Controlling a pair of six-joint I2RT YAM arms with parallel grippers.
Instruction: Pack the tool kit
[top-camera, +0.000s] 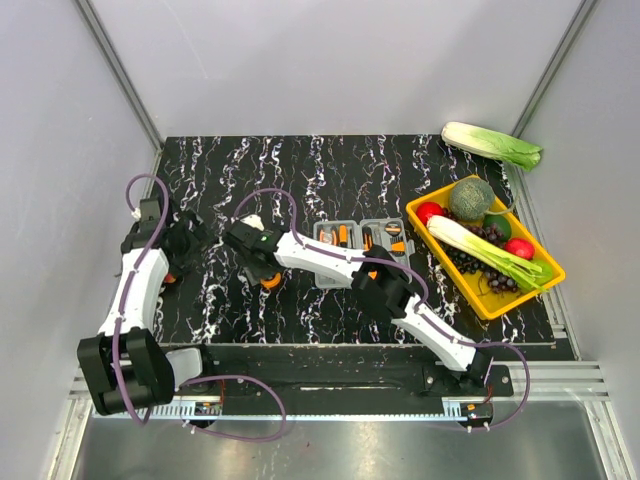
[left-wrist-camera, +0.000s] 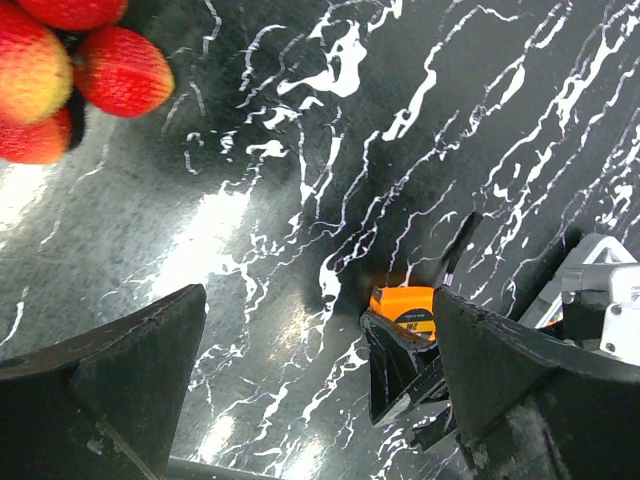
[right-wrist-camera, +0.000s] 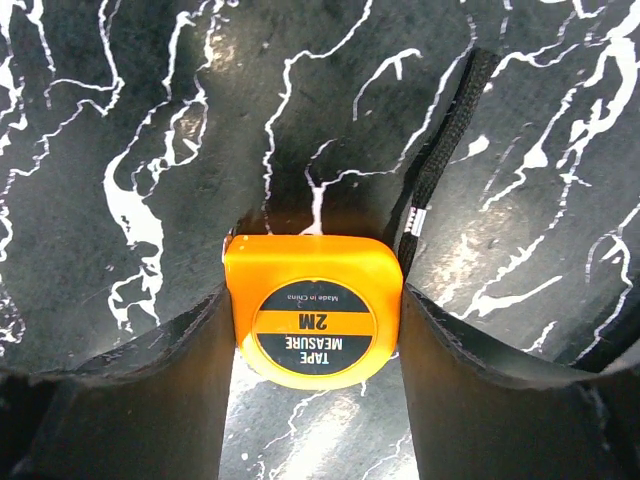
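An orange tape measure (right-wrist-camera: 313, 325) with a black "2M" label lies flat on the black marble table, its black wrist strap (right-wrist-camera: 440, 150) trailing away. My right gripper (right-wrist-camera: 315, 300) straddles it with both fingers pressed against its sides. From above, that gripper (top-camera: 262, 268) sits left of the open grey tool case (top-camera: 360, 240), which holds several orange-and-black tools. My left gripper (left-wrist-camera: 318, 310) hangs open over bare table, the tape measure (left-wrist-camera: 405, 308) just past its right finger. In the top view the left gripper (top-camera: 188, 240) is at the table's left.
A cluster of red-orange fruit (left-wrist-camera: 70, 70) lies near my left gripper. A yellow tray (top-camera: 497, 310) of vegetables and grapes stands at the right. A napa cabbage (top-camera: 495, 145) lies at the back right corner.
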